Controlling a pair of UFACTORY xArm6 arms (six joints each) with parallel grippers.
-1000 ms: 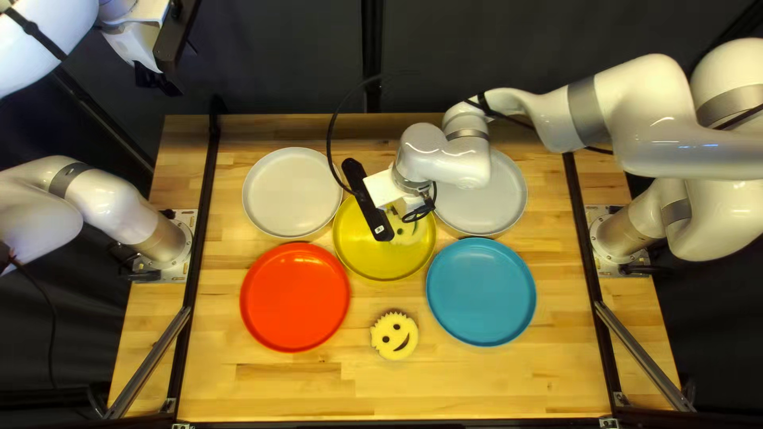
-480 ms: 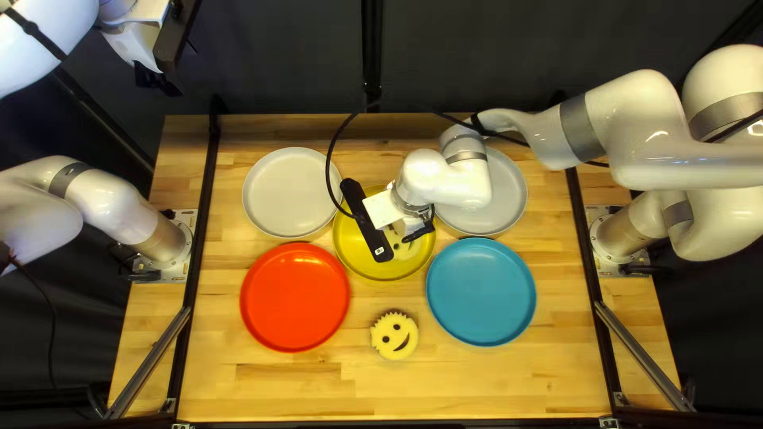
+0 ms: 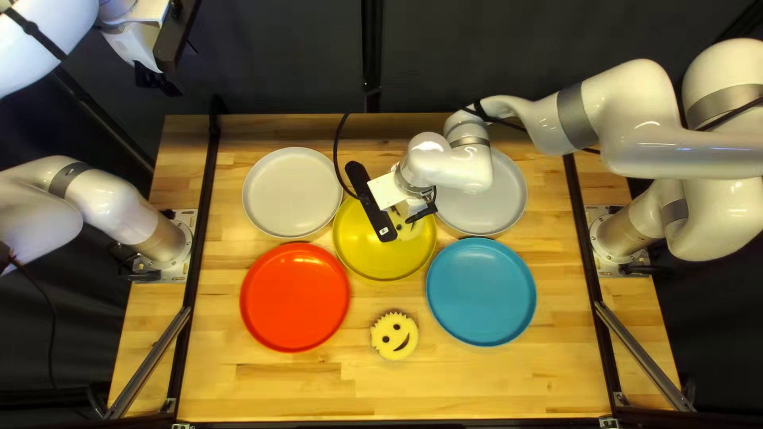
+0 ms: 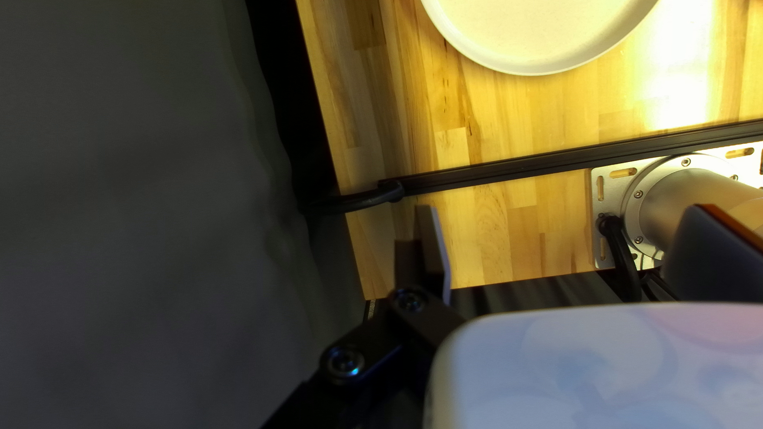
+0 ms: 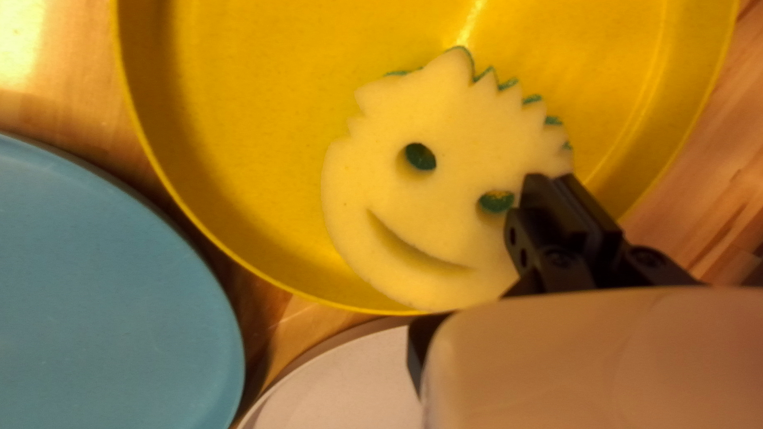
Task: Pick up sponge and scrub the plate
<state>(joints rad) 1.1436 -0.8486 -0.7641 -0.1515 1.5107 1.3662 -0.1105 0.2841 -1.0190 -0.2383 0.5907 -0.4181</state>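
My right gripper [image 3: 389, 191] is over the yellow plate [image 3: 369, 258], its fingertips hidden in the top left view. A yellow smiley sponge [image 3: 408, 228] with a green layer shows partly beneath it. From the right wrist, the gripper [image 5: 566, 199] pinches that sponge [image 5: 445, 199] by one edge, and the sponge's face covers part of the yellow plate [image 5: 262, 143]. Whether it touches the plate I cannot tell. My left gripper [image 3: 156, 79] is raised beyond the table's far left corner. In its own wrist view this gripper [image 4: 572, 238] stands open, nothing between its fingers.
A second smiley sponge [image 3: 394, 335] lies nearer the table's front edge. Around the yellow plate are a red plate [image 3: 295, 297], a blue plate [image 3: 481, 291] and two pale plates [image 3: 292, 192] [image 3: 497, 195]. Black rails [image 3: 201, 230] run along both table sides.
With the sponge, my right gripper first shifted toward the table's near edge, then back toward the far edge and slightly rightward. The left arm has stayed still.
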